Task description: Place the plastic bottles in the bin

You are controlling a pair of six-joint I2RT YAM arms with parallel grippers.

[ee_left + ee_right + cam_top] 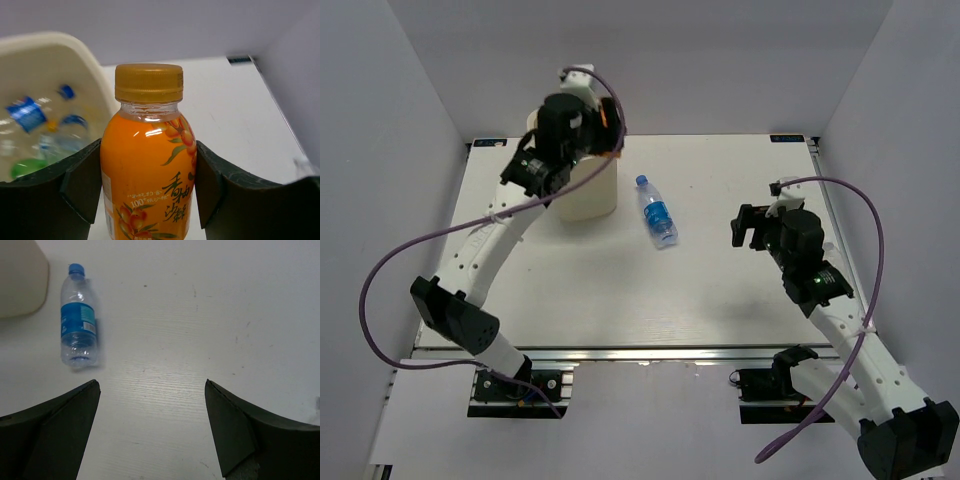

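the left pincer [148, 186] is closed about a quarter of the way on the orange bottle [147, 150], its two fingers pressed against the bottle's sides below the shoulder, cap pointing away. the bottle hangs at the bin [75, 45], but the wrist view puts it beside the near corner of the rim rather than squarely over the opening, where several bottles [30, 112] already lie. the main risk, as i judge it, is letting go here: the bottle could clip the rim and bounce out onto the counter [620, 290], or nudge the bin. the smooth round body could also slide in the grip if the arm swings hard. the right pincer [152, 425] stands wide open and holds nothing, well apart from the one clear bottle [657, 212] lying on its side just right of the bin; being round, it may roll when touched.
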